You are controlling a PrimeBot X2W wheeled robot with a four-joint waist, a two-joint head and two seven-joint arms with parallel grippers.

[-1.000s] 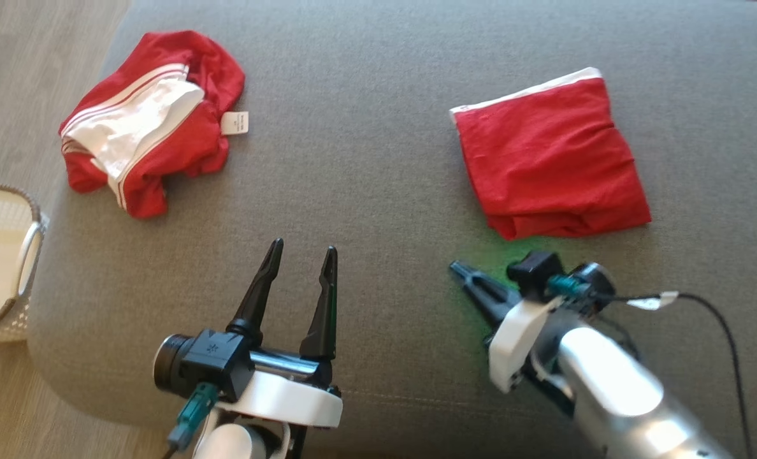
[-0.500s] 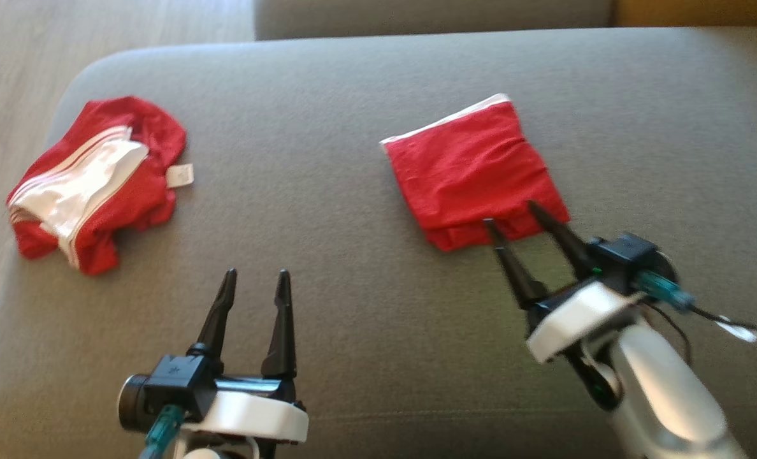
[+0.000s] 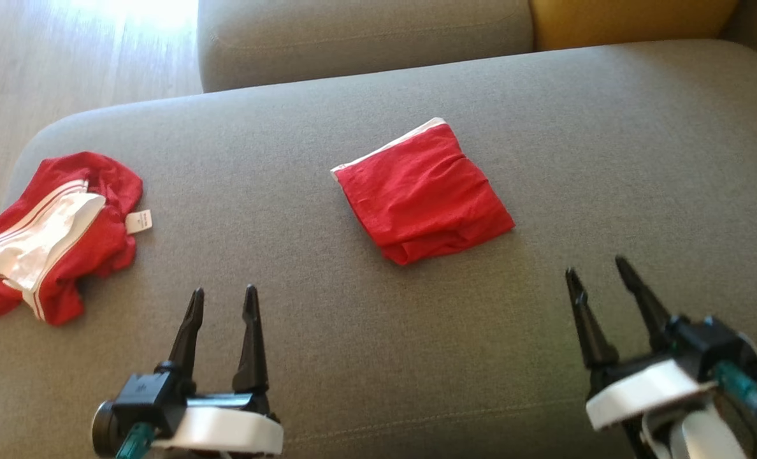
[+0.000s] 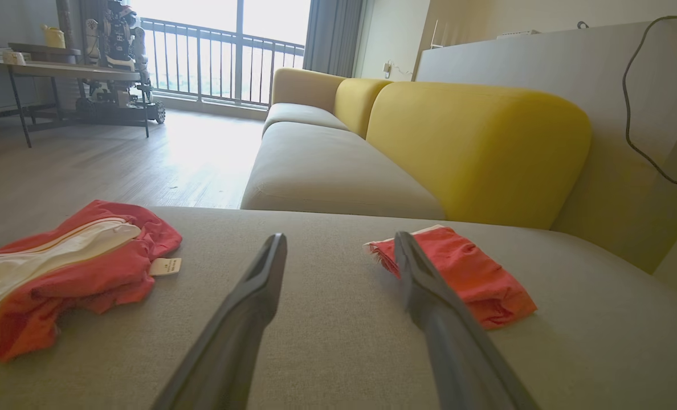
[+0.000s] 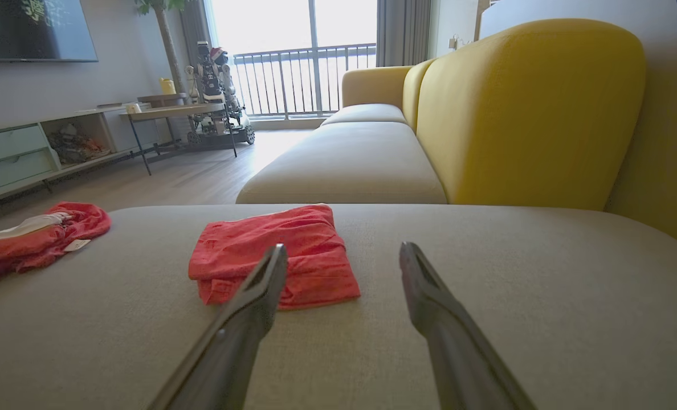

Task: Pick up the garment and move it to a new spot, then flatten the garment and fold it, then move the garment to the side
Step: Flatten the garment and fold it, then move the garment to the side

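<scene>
You've got two garments on the grey sofa cushion (image 3: 353, 331): folded red garment (image 3: 422, 191) lying mid-cushion; crumpled red-and-white garment (image 3: 50, 233) at the left edge; left gripper (image 3: 222, 294) and right gripper (image 3: 595, 266) hover nearer you, both spread wide, holding nothing.

head looks down; low wrists seemingly share folded garment (image 3: 423, 191).

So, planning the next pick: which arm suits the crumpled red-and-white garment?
Left, probably. The left gripper is open and nearer the crumpled garment; the right gripper sits right of the folded garment.
</scene>
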